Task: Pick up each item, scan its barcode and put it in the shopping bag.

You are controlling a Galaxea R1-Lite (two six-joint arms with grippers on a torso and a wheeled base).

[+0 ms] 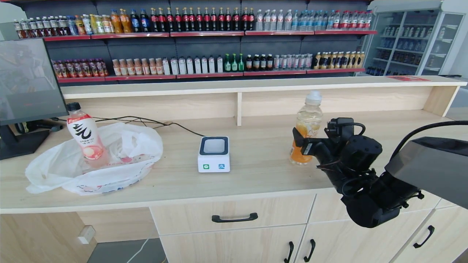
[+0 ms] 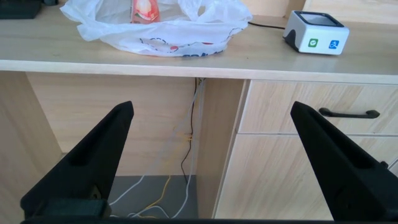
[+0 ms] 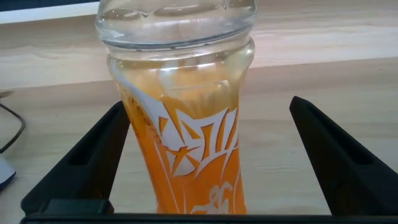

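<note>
Orange drink bottle [image 1: 307, 126] upright on counter [image 1: 256, 164], between spread fingers of right end effector [image 3: 209, 109]

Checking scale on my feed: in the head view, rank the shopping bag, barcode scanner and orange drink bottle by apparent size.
1. shopping bag, clearly largest.
2. orange drink bottle, taller than the scanner.
3. barcode scanner, smallest, though not far behind the bottle.

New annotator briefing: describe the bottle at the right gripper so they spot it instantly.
On the wooden counter, right of the white scanner, stands an orange-drink bottle. Unlike the pink bottle in the shopping bag, it has a white cap.
</note>
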